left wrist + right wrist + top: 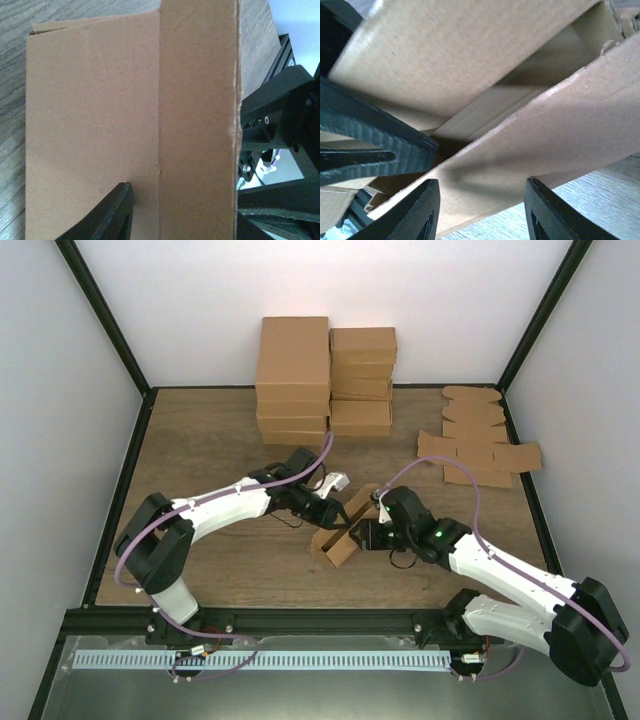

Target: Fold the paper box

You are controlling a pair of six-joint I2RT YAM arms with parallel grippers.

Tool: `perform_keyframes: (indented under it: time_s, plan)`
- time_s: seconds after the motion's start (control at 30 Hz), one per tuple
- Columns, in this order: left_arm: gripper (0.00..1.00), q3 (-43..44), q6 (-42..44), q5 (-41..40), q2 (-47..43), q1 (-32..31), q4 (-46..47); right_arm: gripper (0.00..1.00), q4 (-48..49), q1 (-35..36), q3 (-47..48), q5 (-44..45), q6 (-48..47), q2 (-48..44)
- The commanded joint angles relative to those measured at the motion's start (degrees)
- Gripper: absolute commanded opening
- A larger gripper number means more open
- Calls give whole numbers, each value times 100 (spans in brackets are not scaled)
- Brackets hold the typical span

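As my left end effector (327, 510) and right end effector (361, 534) straddled the half-folded paper box (336, 546), with the left grip not clear enough for me to tell, I judged its walls needed tucking next.

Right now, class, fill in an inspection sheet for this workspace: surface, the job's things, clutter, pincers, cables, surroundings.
Surface: wooden table, wood-grain top.
Job's things: paper box, partly folded, near the table's middle between the two arms.
Clutter: stack of ready-made cartons at the far edge; flat blanks at the far right.
Pincers: left pincer and right pincer are both at the box, the left with cardboard between its fingers, the right open against the outside of a flap; whether the left grips it cannot be told.
Cables: purple cables loop along both arms.
Surroundings: white walls and black frame posts; nothing else seen.
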Motion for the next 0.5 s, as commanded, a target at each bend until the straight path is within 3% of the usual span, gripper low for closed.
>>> perform_keyframes:
  time_s: [0.0,0.33,0.47]
  plan:
    - [41,-80,-51,-178,-63,22,78,48,386,34,48,-73,66,-64]
    - [63,-99,-132,-568,-280,177,94,42,416,18,383,8,-151,440]
    - [79,-116,-16,-603,-470,292,-92,40,508,-17,524,-32,-232,673]
